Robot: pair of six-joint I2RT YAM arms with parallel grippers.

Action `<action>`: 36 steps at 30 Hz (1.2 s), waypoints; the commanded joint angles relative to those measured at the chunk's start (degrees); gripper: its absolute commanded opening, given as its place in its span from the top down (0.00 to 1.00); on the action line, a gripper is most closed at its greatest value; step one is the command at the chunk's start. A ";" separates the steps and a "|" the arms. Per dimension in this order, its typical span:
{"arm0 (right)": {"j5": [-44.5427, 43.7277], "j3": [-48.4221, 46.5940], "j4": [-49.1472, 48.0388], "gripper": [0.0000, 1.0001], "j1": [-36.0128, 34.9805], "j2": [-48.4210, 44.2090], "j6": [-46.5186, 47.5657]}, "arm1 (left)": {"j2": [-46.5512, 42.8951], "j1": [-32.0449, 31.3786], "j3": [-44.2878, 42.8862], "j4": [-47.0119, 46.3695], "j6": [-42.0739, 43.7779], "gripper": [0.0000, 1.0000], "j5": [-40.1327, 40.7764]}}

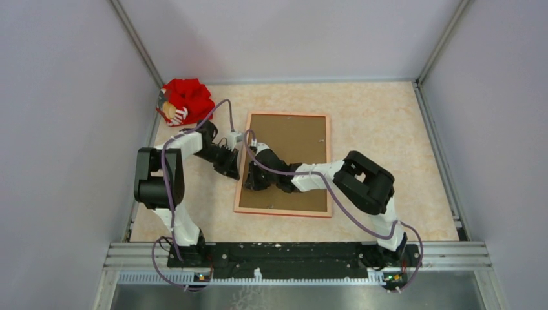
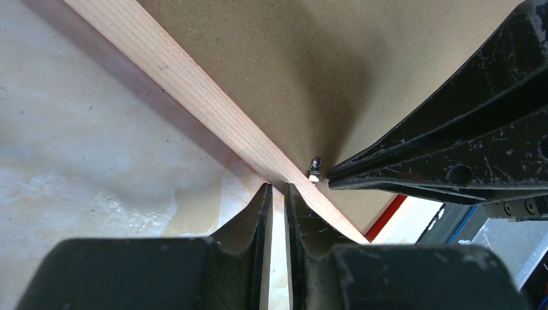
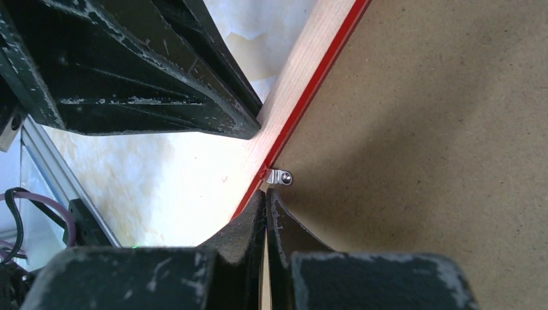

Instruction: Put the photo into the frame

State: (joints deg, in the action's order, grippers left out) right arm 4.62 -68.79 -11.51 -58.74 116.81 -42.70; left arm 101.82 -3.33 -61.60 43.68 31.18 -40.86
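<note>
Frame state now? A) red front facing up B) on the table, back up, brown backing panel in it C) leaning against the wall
B: the frame lies on the table showing its pale wood back, with the brown backing panel filling it.

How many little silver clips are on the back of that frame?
4 show: a small silver metal clip at each of the pale wooden frame's rails, one of them at the closed right gripper's tip. Others may be hidden or too small to see.
</note>
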 commanded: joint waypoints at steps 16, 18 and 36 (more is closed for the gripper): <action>-2.27 -2.31 -2.66 1.00 -0.15 2.39 -0.37 | -1.34 0.08 1.48 -1.14 0.74 0.82 -1.55; -2.03 -2.57 -2.83 1.00 -0.15 2.57 -0.24 | -1.28 0.08 1.49 -1.23 0.60 0.82 -1.75; -3.58 1.06 -8.69 1.00 0.11 -0.55 2.14 | -2.25 0.08 1.14 -0.46 0.41 0.82 -1.02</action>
State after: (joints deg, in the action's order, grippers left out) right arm 3.14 -68.53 -15.18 -58.72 117.75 -42.09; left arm 101.73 -3.05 -61.28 43.20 31.18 -41.10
